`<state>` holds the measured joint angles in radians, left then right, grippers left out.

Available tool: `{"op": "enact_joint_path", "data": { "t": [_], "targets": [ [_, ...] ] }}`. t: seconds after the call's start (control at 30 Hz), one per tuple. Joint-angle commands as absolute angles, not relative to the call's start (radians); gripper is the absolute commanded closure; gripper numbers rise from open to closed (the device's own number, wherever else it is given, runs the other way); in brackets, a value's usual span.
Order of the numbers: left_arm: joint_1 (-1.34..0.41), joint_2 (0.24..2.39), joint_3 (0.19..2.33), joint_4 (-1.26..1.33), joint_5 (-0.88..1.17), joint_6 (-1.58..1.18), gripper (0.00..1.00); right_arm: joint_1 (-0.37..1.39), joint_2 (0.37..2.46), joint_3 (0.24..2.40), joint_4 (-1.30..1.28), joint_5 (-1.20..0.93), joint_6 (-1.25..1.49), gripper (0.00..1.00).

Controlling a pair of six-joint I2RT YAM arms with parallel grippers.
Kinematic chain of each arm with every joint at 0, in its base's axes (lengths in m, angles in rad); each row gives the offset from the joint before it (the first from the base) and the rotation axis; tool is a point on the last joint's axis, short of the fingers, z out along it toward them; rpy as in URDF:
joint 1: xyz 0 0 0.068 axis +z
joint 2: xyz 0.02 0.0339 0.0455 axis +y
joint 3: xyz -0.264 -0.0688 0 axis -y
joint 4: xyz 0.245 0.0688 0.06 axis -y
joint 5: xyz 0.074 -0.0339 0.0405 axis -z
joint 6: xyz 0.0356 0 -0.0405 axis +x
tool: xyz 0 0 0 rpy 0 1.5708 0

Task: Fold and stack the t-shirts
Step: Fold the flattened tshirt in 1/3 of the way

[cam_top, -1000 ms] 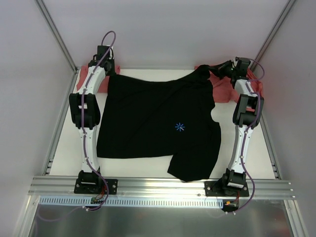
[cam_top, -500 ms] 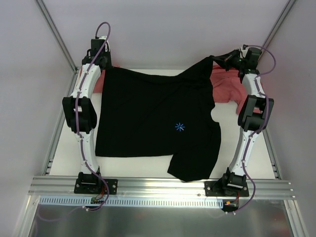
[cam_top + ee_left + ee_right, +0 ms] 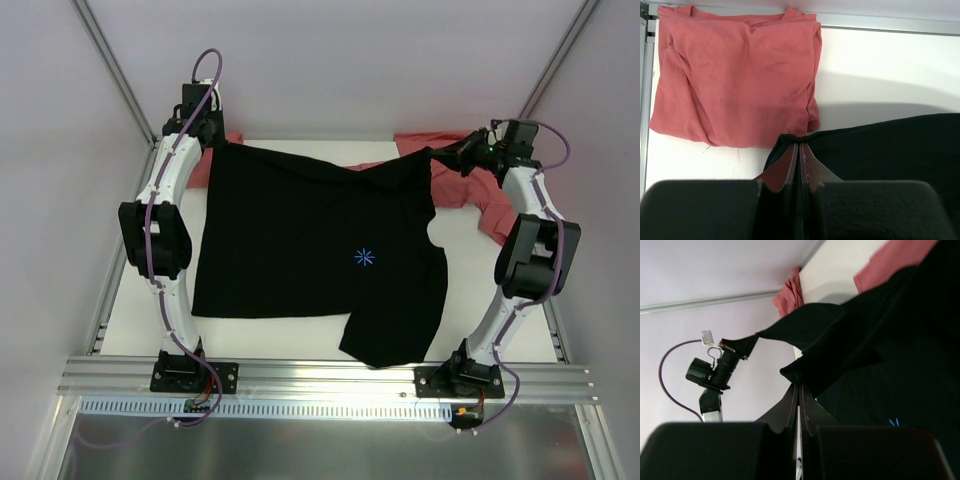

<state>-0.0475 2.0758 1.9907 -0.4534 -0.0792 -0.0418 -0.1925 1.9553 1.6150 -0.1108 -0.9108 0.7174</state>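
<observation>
Across the middle of the overhead view, the black t-shirt point(image 3: 310, 250) lies spread on the white surface point(image 3: 130, 320), its blue starburst mark point(image 3: 364, 257) facing up. Its near hem and one sleeve rest flat, while the far edge is raised clear of the surface. At upper left, the left fingers point(image 3: 790, 167) are pressed together on the far left corner of the cloth. At upper right, the right fingers point(image 3: 791, 405) are likewise pinched shut on the far right corner, which hangs in a drooping fold.

Progress: a folded salmon t-shirt point(image 3: 735, 85) sits compact at the far left of the surface and appears finished. A rumpled salmon t-shirt point(image 3: 470, 185) at the far right is not yet folded. The black one shows no completed fold, and no stack exists.

Change over the last second: both arms have reached higher, the right one swinging outward. The far edge is now drawn into a straighter line, and more of the rumpled salmon cloth is uncovered. The near hem has not shifted.
</observation>
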Motion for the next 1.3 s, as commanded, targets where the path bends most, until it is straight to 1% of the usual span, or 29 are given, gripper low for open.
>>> {"op": "enact_joint_path", "data": {
  "t": [0.0, 0.23, 0.37, 0.5, 0.53, 0.57, 0.6, 0.7, 0.8, 0.93, 1.03, 1.13, 1.27],
  "targets": [
    [-0.061, 1.988, 1.982, -0.436, -0.061, -0.052, 1.0, -0.209, 1.81, 1.553, -0.242, -0.917, 0.615, 1.0],
    [-0.066, 1.974, 1.973, -0.437, -0.046, -0.069, 1.0, -0.21, 1.683, 1.457, -0.37, -0.896, 0.546, 1.0],
    [-0.069, 1.968, 1.968, -0.436, -0.032, -0.075, 1.0, -0.21, 1.602, 1.401, -0.512, -0.856, 0.459, 1.0],
    [-0.069, 1.967, 1.97, -0.433, -0.018, -0.081, 1.0, -0.21, 1.508, 1.31, -0.575, -0.825, 0.419, 1.0],
    [-0.069, 1.967, 1.97, -0.433, -0.015, -0.083, 1.0, -0.209, 1.494, 1.275, -0.593, -0.816, 0.407, 0.97],
    [-0.069, 1.965, 1.97, -0.431, -0.014, -0.084, 1.0, -0.209, 1.479, 1.263, -0.659, -0.796, 0.39, 0.39],
    [-0.071, 1.962, 1.97, -0.431, -0.012, -0.084, 1.0, -0.209, 1.453, 1.253, -0.695, -0.745, 0.35, 0.01],
    [-0.071, 1.957, 1.965, -0.433, -0.014, -0.084, 1.0, -0.21, 1.419, 1.258, -0.804, -0.625, 0.287, 0.01],
    [-0.071, 1.941, 1.945, -0.434, -0.014, -0.087, 1.0, -0.212, 1.417, 1.308, -0.816, -0.591, 0.279, 0.0],
    [-0.072, 1.905, 1.899, -0.439, -0.024, -0.087, 1.0, -0.212, 1.482, 1.402, -0.786, -0.586, 0.313, 0.01],
    [-0.078, 1.858, 1.82, -0.434, -0.043, -0.084, 1.0, -0.212, 1.541, 1.491, -0.709, -0.615, 0.379, 0.01],
    [-0.087, 1.823, 1.754, -0.428, -0.058, -0.087, 1.0, -0.209, 1.603, 1.532, -0.655, -0.65, 0.425, 0.01],
    [-0.107, 1.775, 1.678, -0.408, -0.069, -0.107, 1.0, -0.198, 1.649, 1.603, -0.666, -0.667, 0.423, 0.01]
  ]
}}
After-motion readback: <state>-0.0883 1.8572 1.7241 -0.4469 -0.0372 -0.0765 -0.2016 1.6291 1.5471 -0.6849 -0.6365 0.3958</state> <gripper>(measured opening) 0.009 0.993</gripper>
